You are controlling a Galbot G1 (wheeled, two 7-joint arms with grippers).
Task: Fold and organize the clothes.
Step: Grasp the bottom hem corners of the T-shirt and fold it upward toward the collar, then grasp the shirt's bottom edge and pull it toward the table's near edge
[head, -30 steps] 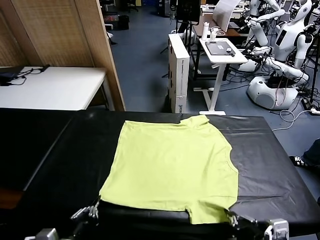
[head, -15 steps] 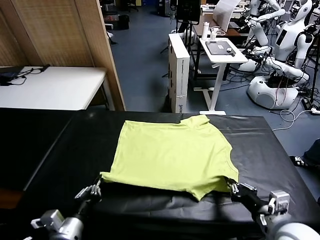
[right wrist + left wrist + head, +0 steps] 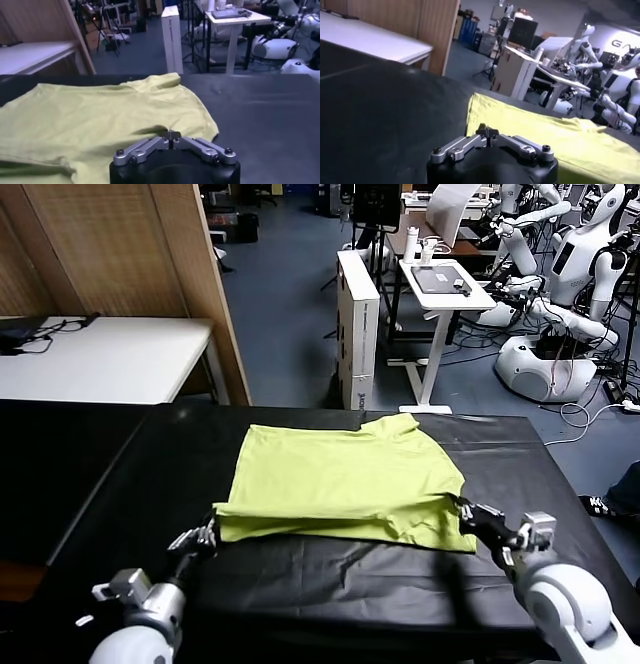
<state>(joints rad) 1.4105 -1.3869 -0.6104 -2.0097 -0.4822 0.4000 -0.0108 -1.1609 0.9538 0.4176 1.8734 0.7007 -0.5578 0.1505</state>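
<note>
— Where does the T-shirt (image 3: 345,481) lie?

— On the black table (image 3: 110,484), near the middle, its collar end toward the right. The near side is lifted and carried over the body of the shirt, so a doubled layer runs across the front with a thin shadow under it.

— And the left gripper (image 3: 207,533)?

— At the near left corner of the fold, its fingers clenched on the hem of the T-shirt. The left wrist view shows the fingers (image 3: 462,145) drawn together at a point, with the lime cloth (image 3: 580,145) spreading beyond them.

— The right gripper (image 3: 468,511)?

— At the near right corner, pinched on the cloth there — in the right wrist view the fingers (image 3: 197,144) meet right at the fabric's edge (image 3: 100,120), though the exact bite is probably hidden by the gripper body.

— What else stands around?

— A white table (image 3: 105,359) to the left in front of a wooden screen (image 3: 130,254), a white cardboard box (image 3: 358,324) upright on the floor, a small white desk (image 3: 445,289), and other white robots (image 3: 560,294) at the far right.
</note>
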